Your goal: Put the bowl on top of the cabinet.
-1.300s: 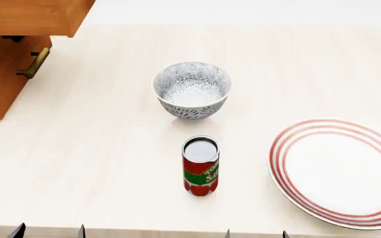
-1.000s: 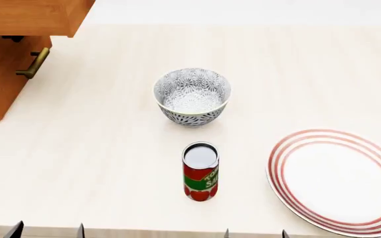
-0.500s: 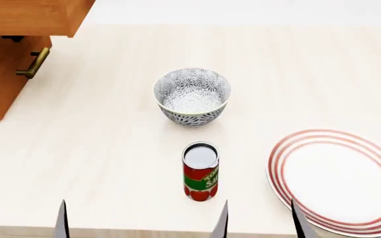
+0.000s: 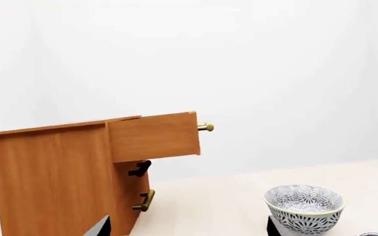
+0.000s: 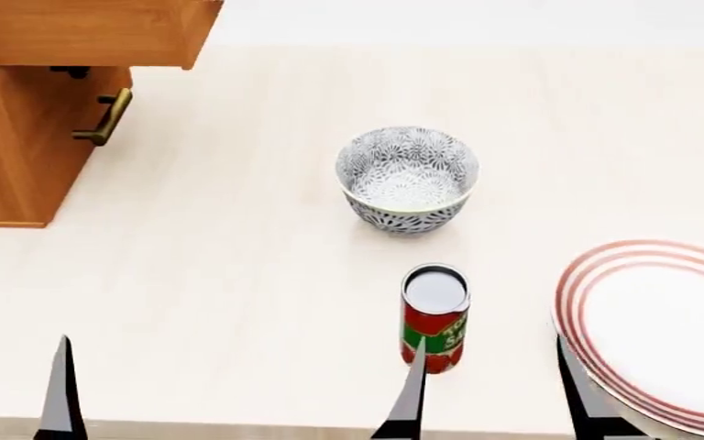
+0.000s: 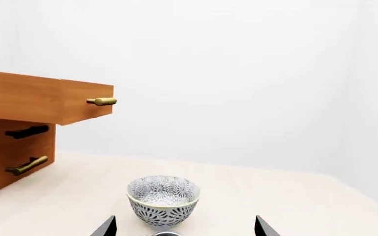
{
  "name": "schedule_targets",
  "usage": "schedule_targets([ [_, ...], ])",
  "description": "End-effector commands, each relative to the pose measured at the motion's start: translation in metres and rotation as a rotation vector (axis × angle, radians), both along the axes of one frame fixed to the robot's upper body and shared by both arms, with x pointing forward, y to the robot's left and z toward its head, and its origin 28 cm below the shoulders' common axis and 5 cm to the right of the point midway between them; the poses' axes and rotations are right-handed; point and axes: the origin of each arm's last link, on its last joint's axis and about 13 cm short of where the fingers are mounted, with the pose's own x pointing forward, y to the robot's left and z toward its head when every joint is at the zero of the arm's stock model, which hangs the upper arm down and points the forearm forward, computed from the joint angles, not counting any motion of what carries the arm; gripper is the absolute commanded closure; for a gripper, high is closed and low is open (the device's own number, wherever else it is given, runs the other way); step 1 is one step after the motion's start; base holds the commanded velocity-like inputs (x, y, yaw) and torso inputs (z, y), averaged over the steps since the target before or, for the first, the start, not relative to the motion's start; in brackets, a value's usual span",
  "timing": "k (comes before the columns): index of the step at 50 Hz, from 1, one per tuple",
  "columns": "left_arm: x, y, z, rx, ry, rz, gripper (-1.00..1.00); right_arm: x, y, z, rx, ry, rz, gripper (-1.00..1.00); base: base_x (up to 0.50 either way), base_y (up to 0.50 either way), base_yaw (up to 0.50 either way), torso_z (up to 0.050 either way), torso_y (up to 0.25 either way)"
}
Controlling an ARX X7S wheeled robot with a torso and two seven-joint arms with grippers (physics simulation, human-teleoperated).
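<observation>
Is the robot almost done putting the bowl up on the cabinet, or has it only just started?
Only just started. Nothing looks done: the bowl sits on the table, apart from the cabinet. In hand: the left gripper and right gripper are open and empty, with the bowl ahead between the right one's fingertips in its wrist view. Left to do: grasp the bowl, lift it, and set it on the cabinet's flat top.

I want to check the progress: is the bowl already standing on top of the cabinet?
No, the bowl stands on the pale table, apart from the cabinet, in the head view.

Head downward; wrists level (all share bowl (image 5: 407, 180)).
</observation>
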Motion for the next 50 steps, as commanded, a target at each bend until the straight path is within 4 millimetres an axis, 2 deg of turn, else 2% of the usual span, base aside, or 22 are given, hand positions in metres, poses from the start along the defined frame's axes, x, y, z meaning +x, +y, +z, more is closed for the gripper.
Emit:
schedule_targets([
  [1, -0.0025, 0.0016, 0.0044, 0.006, -0.014, 0.004, -1.0, -0.0006, 0.0006, 0.0023, -0.001, -0.003, 0.01, -1.0, 0.0, 0.5, 0.0, 0.0, 0.0],
  [27, -0.0023, 0.002, -0.0025, 0.0, -0.013, -0.002, -1.0, -0.0003, 0.0033, 0.0024, -0.001, -0.004, 0.035, -1.0, 0.0, 0.5, 0.0, 0.0, 0.0],
  [47, -0.0062, -0.0028, 0.0005, 0.006, -0.008, -0.008, -1.0, -0.0016, 0.0027, 0.0003, 0.008, -0.005, 0.035, -1.0, 0.0, 0.5, 0.0, 0.0, 0.0],
  [50, -0.0065, -0.0037, 0.001, 0.007, -0.007, -0.011, -1.0, -0.0026, 0.0016, -0.0002, 0.03, -0.005, 0.036, -1.0, 0.0, 0.08, 0.0, 0.0, 0.0],
])
